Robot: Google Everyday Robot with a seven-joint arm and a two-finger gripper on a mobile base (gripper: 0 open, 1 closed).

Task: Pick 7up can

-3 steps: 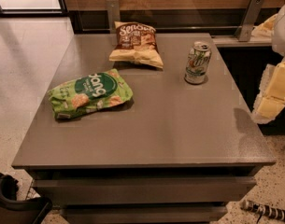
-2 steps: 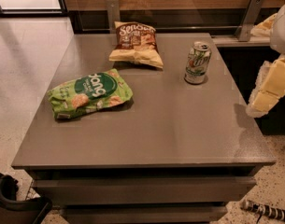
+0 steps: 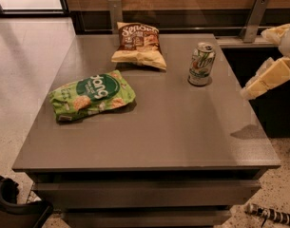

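Note:
The 7up can (image 3: 201, 63) stands upright on the grey table (image 3: 182, 127), toward its far right. It is white and silver with green markings and a silver top. My gripper (image 3: 258, 83) comes in from the right edge of the camera view with pale yellow fingers. It hovers above the table's right edge, to the right of the can and a little nearer to me, apart from it.
A green chip bag (image 3: 92, 95) lies at the table's left. A brown and cream chip bag (image 3: 139, 44) lies at the back, left of the can. A wooden wall panel with metal brackets (image 3: 253, 17) runs behind the table. A dark object (image 3: 11, 205) sits on the floor at lower left.
My gripper has moved left and down, nearer to the can. The can and both bags have not moved.

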